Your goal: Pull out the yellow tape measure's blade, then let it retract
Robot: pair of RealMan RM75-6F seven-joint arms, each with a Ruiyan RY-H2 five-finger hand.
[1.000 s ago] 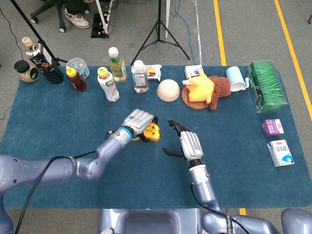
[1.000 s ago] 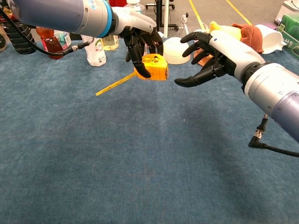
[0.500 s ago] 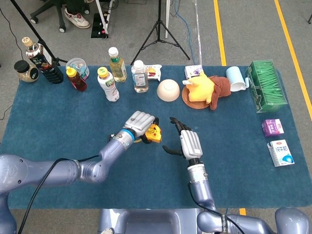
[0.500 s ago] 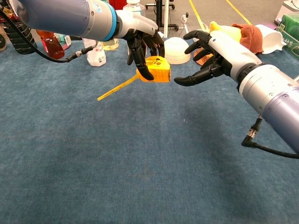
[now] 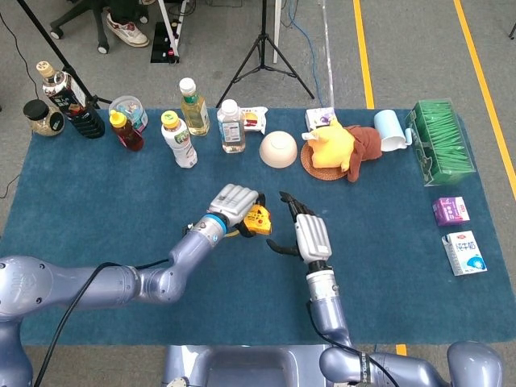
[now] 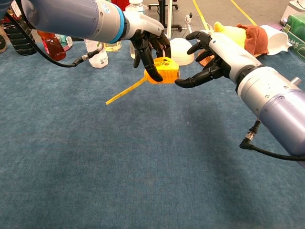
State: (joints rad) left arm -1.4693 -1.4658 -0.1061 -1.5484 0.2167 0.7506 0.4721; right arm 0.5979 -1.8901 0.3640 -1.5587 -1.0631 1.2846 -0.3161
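My left hand (image 5: 234,203) grips the yellow tape measure (image 5: 258,218) from above and holds it off the blue tablecloth. In the chest view the case (image 6: 165,71) sits under the left hand's (image 6: 148,44) dark fingers. A short length of yellow blade (image 6: 126,89) sticks out of the case, slanting down to the left with its free end in the air. My right hand (image 5: 305,234) hovers just right of the case, fingers spread and empty. In the chest view the right hand's (image 6: 212,55) thumb tip comes close to the case's right side without clearly touching it.
Several bottles (image 5: 178,139) stand along the back left. A white bowl (image 5: 279,149), a yellow plush toy (image 5: 334,143) and a blue cup (image 5: 390,129) line the back. At the right are a green box (image 5: 442,139) and two small cartons (image 5: 464,251).
My left hand has carried the tape measure a little to the right, toward the right hand. The right hand has barely moved. The blade stays pulled out.
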